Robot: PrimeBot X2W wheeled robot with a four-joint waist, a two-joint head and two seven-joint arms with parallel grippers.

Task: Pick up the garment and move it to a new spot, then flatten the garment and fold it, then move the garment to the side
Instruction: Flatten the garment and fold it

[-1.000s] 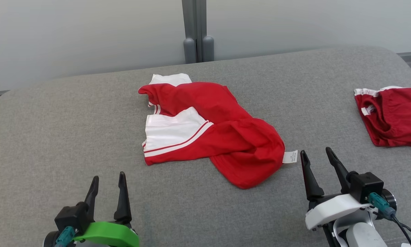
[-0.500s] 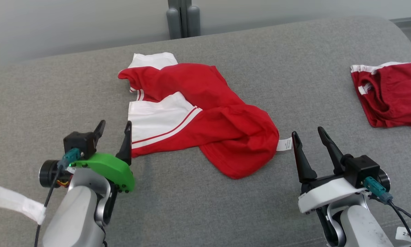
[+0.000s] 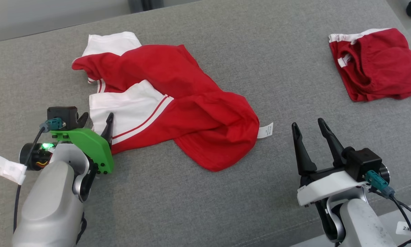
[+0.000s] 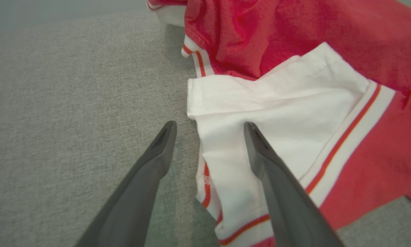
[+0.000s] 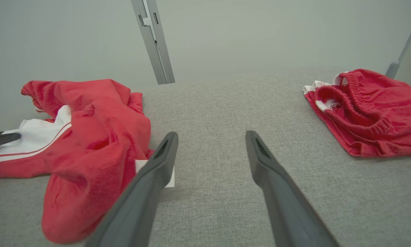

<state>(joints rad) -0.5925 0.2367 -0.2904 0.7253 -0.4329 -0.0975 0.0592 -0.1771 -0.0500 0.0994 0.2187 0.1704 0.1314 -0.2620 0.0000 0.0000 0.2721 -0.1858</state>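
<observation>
Garment (image 3: 178, 99) in red with white panels lies crumpled on the left half of a broad grey fabric-covered surface (image 3: 226, 192), which spans the head view from edge to edge. It is bunched and twisted, not spread flat: a red body runs from the far left toward the near middle, and a white panel (image 3: 129, 109) edged with thin red stripes folds over its near-left side. In the right wrist view the same garment (image 5: 88, 137) heaps up at the left.

Well apart from it, at the far right of the surface, sits a smaller red pair of shorts (image 3: 377, 65) with a gathered waistband and white trim, also rumpled (image 5: 373, 113).

The left tool (image 3: 98, 118) is at the garment's near-left edge with its fingers spread wide. Its wrist view shows it (image 4: 209, 125) straddling the hem of the white panel (image 4: 277, 113), one finger over bare grey fabric and the other over the white cloth; whether either finger touches cannot be told.

The right tool (image 3: 307, 123) is over bare surface between the two red pieces, fingers likewise spread and holding nothing (image 5: 211, 133).

A small white care tag (image 3: 265, 130) sticks out of the garment's right end, near the right tool.
</observation>
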